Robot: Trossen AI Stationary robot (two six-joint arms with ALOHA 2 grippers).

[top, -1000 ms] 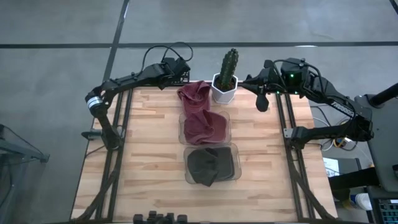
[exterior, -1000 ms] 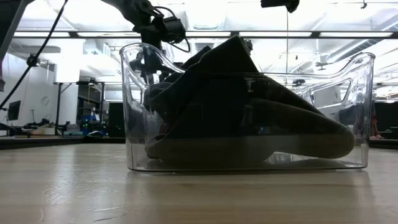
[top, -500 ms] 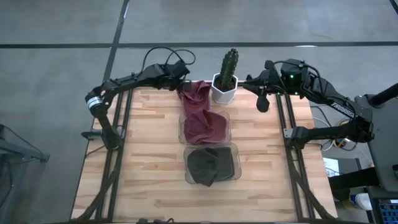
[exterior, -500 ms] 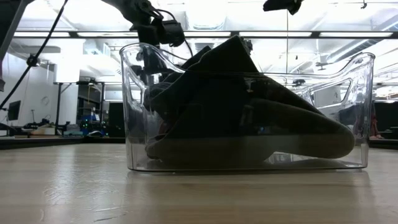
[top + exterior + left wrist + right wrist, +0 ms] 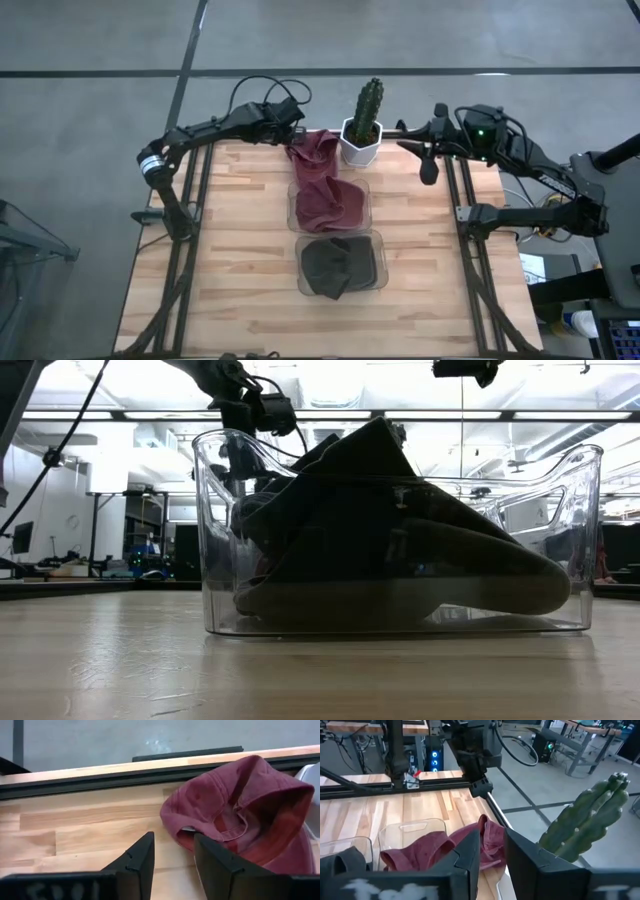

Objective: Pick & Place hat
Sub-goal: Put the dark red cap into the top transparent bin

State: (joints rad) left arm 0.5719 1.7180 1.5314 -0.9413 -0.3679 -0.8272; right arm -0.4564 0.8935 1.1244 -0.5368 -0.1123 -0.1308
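A dark red hat (image 5: 312,150) lies crumpled on the wooden table near its far edge, left of the cactus pot. In the left wrist view the red hat (image 5: 240,810) rests on the boards with its inside turned up. My left gripper (image 5: 293,133) hovers at the hat's left side. Its fingers are open in its own view (image 5: 172,852), with the hat's edge just beyond them. My right gripper (image 5: 428,168) waits open in the air right of the pot, and in its own view (image 5: 492,852) it looks across at the hat (image 5: 487,837).
A white pot with a tall cactus (image 5: 365,125) stands right beside the hat. Two clear bins sit in a row toward the near edge. The far bin (image 5: 330,205) holds another red hat, the near bin (image 5: 340,265) a dark hat (image 5: 400,540). Bare boards lie left and right.
My left gripper has moved a little toward the red hat and the table's near side. My right arm has drawn back slightly toward the table's right edge. The hats have stayed where they were.
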